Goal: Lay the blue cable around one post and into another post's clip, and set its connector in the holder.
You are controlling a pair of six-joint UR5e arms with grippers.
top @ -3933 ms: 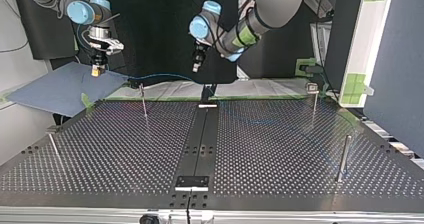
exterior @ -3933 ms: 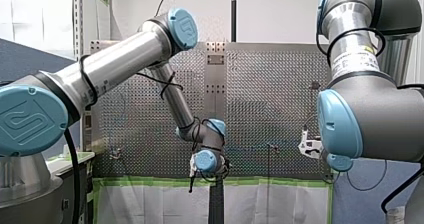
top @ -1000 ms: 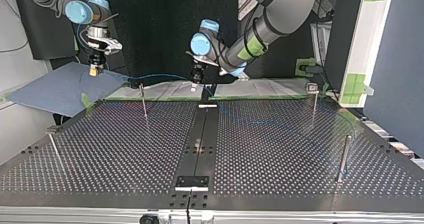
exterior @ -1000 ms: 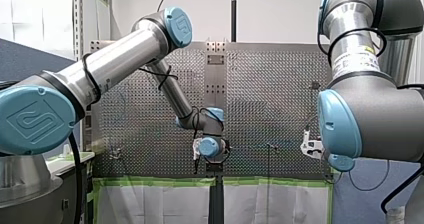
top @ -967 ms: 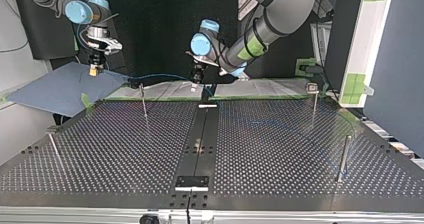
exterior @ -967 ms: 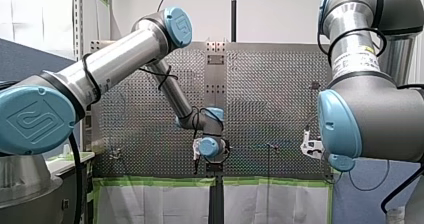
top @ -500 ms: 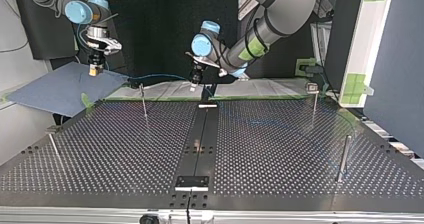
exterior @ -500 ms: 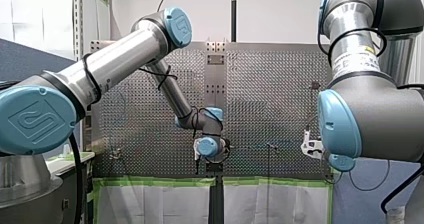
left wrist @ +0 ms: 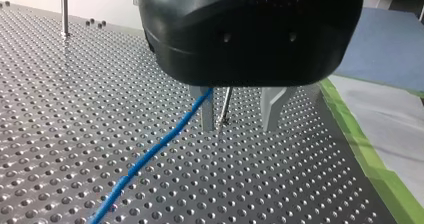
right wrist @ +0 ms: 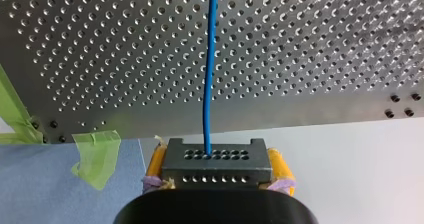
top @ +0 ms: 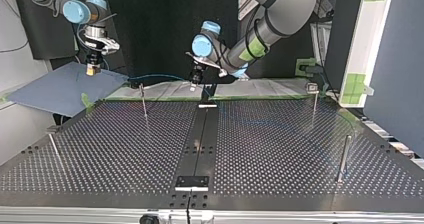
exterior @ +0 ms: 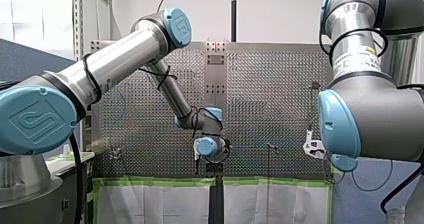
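Note:
In the right wrist view my right gripper (right wrist: 218, 165) has its yellow pads (right wrist: 156, 164) shut on a black perforated connector (right wrist: 216, 175). The blue cable (right wrist: 209, 69) runs straight out of it over the perforated table. In the left wrist view my left gripper (left wrist: 239, 127) hangs just over the table with its metal fingers (left wrist: 207, 115) apart. The blue cable (left wrist: 150, 156) passes beside one finger, and a thin post (left wrist: 225, 104) stands between them. In the top view my left gripper (top: 195, 82) is at the cable's (top: 160, 76) middle, and my right gripper (top: 91, 68) is at the far left.
Thin posts (top: 144, 102) (top: 314, 104) (top: 344, 157) (top: 54, 151) stand on the perforated table (top: 280, 149). A black centre strip (top: 199, 144) runs down it. A blue sheet (top: 60, 89) and green tape (top: 300, 65) lie past the far edge.
My left gripper has moved up and sideways and opened partway. My right gripper has drifted slightly up and left in the top view.

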